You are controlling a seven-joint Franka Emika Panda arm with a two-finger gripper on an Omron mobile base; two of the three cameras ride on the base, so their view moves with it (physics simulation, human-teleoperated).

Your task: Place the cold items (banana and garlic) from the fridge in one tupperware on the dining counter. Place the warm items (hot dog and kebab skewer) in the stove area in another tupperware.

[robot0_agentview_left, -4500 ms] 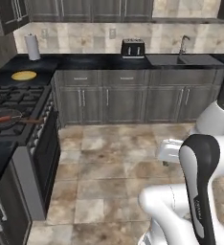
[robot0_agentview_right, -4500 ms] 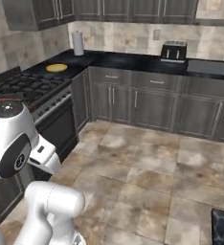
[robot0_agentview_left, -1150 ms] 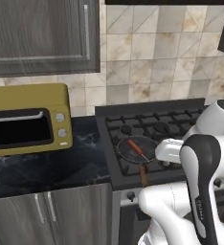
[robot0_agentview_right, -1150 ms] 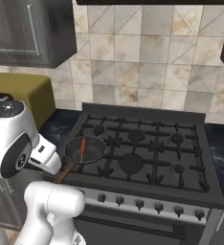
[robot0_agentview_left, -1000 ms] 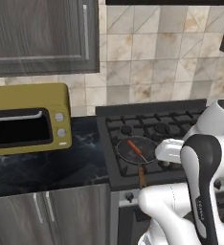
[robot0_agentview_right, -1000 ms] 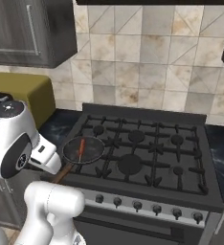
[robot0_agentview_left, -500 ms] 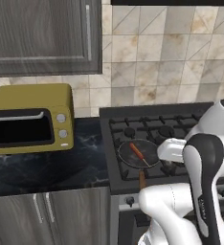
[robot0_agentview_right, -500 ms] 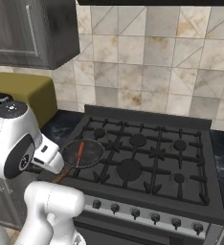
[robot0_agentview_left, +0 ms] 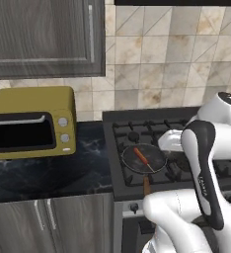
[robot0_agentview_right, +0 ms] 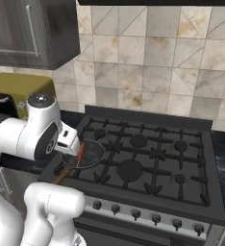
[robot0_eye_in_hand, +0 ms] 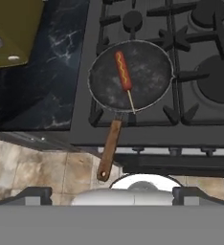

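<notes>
Folding up high over the front-left corner of the stove area [robot0_agentview_right: 148, 168], wrist pointing down. Looking straight down on a round dark pan [robot0_eye_in_hand: 130, 76] sitting on the front-left burner, brown handle [robot0_eye_in_hand: 109, 149] reaching out past the front edge. Lying in the pan, a reddish sausage on a thin stick [robot0_eye_in_hand: 124, 72], striped with a yellow squiggle. Standing on the black counter to the left, a yellow microwave [robot0_agentview_left: 32, 121]. Gripper [robot0_eye_in_hand: 111, 195] hovering well above the pan, fingers spread wide, holding and touching nothing.

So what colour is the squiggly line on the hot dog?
Yellow, on the hot dog; clearest in the hand view.
</notes>
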